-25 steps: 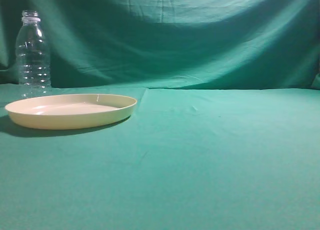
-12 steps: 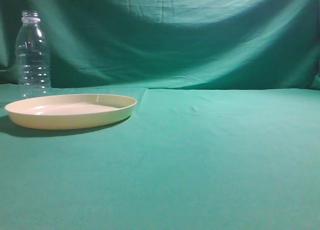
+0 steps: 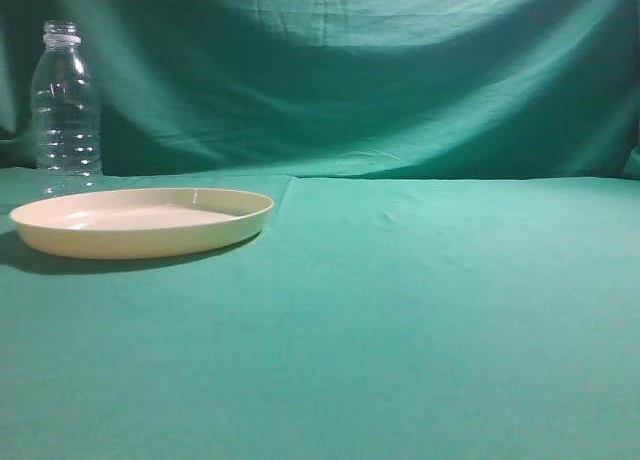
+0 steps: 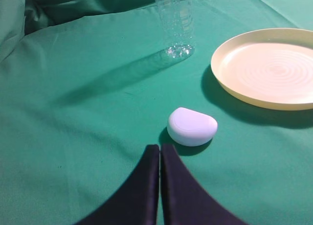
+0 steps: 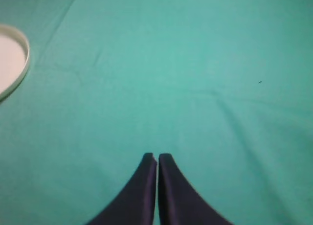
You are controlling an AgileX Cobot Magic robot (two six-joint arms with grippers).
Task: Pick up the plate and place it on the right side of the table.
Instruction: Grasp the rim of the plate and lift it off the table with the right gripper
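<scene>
The cream-yellow plate (image 3: 140, 221) lies flat on the left of the teal table (image 3: 420, 310). It also shows in the left wrist view (image 4: 269, 68) at the upper right and as a rim sliver at the left edge of the right wrist view (image 5: 12, 58). My left gripper (image 4: 160, 147) is shut and empty, above the cloth, short of and left of the plate. My right gripper (image 5: 157, 157) is shut and empty over bare cloth, right of the plate. Neither gripper shows in the exterior view.
A clear ribbed bottle (image 3: 66, 105) stands upright behind the plate; its base shows in the left wrist view (image 4: 177, 32). A small white rounded object (image 4: 192, 126) lies just ahead of my left gripper. A draped green backdrop (image 3: 350, 70) closes the back.
</scene>
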